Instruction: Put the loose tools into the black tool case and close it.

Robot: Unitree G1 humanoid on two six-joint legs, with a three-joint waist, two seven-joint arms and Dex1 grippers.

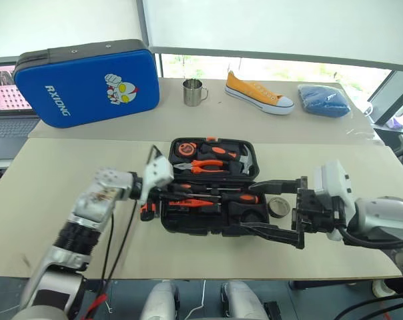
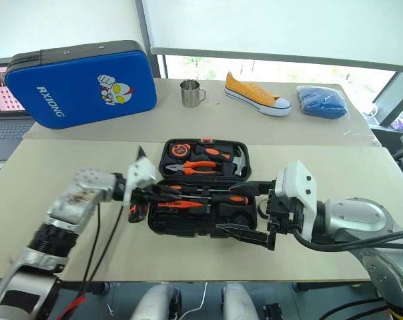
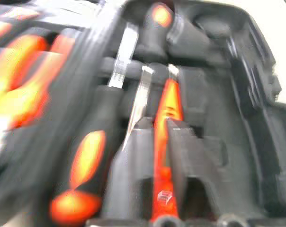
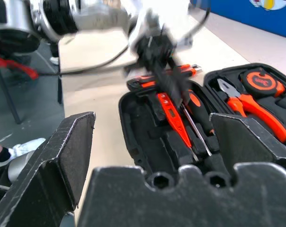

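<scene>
A pale beige tabletop fills the foreground, with a second table of the same colour butted against its far edge below a wide window with a drawn white blind. On the far table we see a big blue padded case bearing a cartoon figure, a small steel mug, a yellow canvas sneaker and a bundle of blue cloth; an open laptop is cut off at the left edge.

The black moulded-plastic tool case lies open at the middle of the near table. Its far half holds orange-handled pliers and a tape measure. Screwdrivers with black-and-orange handles lie in the near half beside a slim orange tool. An orange-black utility knife rests on the table just outside the case's left end, partly hidden by the left arm. A small round dark tape roll sits on the table just beyond the case's right end.

The left gripper hovers over the case's left end, its two dark fingers slightly parted on either side of the slim orange tool; we cannot tell whether they touch it. The right gripper hangs at the case's right end with its fingers spread wide, holding nothing.
</scene>
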